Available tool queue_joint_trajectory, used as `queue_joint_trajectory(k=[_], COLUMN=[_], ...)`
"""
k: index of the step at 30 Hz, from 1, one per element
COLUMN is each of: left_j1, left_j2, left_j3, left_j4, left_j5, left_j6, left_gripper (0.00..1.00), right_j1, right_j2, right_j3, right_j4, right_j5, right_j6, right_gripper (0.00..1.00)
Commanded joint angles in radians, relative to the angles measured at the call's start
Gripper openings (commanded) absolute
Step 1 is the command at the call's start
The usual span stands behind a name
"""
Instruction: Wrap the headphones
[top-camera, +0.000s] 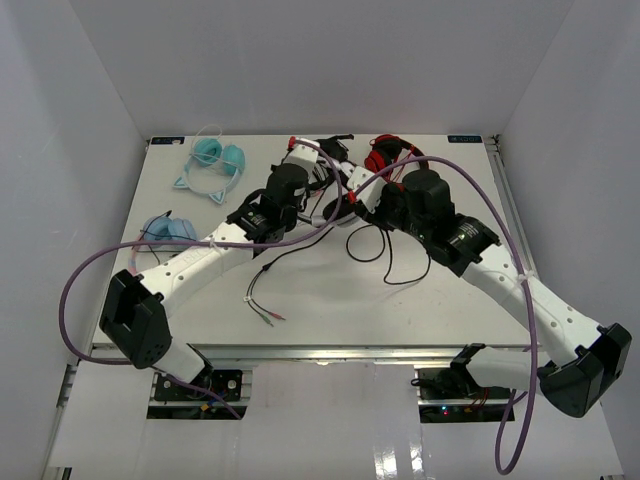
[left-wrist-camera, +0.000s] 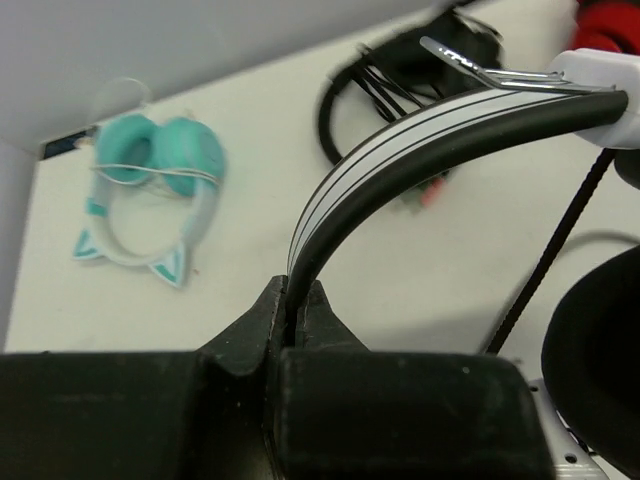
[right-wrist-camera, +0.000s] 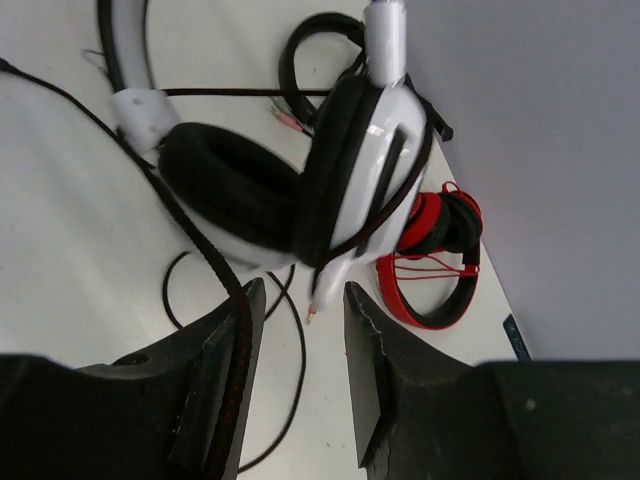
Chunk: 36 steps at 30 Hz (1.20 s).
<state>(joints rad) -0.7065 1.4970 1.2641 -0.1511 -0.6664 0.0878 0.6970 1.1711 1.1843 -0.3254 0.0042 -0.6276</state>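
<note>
White-and-black headphones at the far middle of the worktop, between the two arms. Left gripper: jaws closed tight on the white headband. Right gripper: jaws apart just near of the earcups, black cable lying against one finger; red headphones far right, teal cat-ear headphones far left.
</note>
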Motion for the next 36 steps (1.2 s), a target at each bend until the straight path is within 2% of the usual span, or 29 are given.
queue_joint_trajectory(k=[1,4,8,13,15,20,26,32,36], left_j1=[-0.005,-0.007,-0.007,-0.007,-0.007,-0.007,-0.007,-0.007,-0.007], left_j2=[-0.058,-0.071,-0.128,-0.169,-0.179,-0.205,-0.214,-0.243,-0.260], left_j3=[0.001,-0.015,-0.074,-0.127,-0.141,-0.145,-0.136,-0.139,-0.112], left_j4=[-0.088,-0.162,-0.173,-0.193,-0.198,-0.201,-0.226,-0.225,-0.233], left_j5=[0.132,0.224,0.335,0.449,0.486,0.550,0.623,0.699,0.684], left_j6=[-0.062,-0.078,-0.078,-0.065,-0.060,-0.062,-0.038,-0.039,-0.074], left_gripper=[0.00,0.00,0.00,0.00,0.00,0.00,0.00,0.00,0.00], right_j1=[0.010,0.009,-0.001,-0.047,-0.066,-0.107,-0.161,-0.206,-0.250], right_j2=[0.016,0.027,0.015,0.003,0.005,0.028,0.066,0.101,0.112], right_j3=[0.059,0.052,-0.010,-0.037,-0.038,-0.049,-0.048,-0.080,-0.112], right_j4=[0.002,0.036,0.119,0.156,0.167,0.167,0.163,0.172,0.182], right_j5=[0.210,0.270,0.336,0.276,0.242,0.088,-0.108,-0.299,-0.458], right_j6=[-0.127,-0.152,-0.188,-0.127,-0.106,-0.048,0.021,0.072,0.139], right_gripper=[0.08,0.12,0.22,0.25,0.29,0.42,0.50,0.54,0.52])
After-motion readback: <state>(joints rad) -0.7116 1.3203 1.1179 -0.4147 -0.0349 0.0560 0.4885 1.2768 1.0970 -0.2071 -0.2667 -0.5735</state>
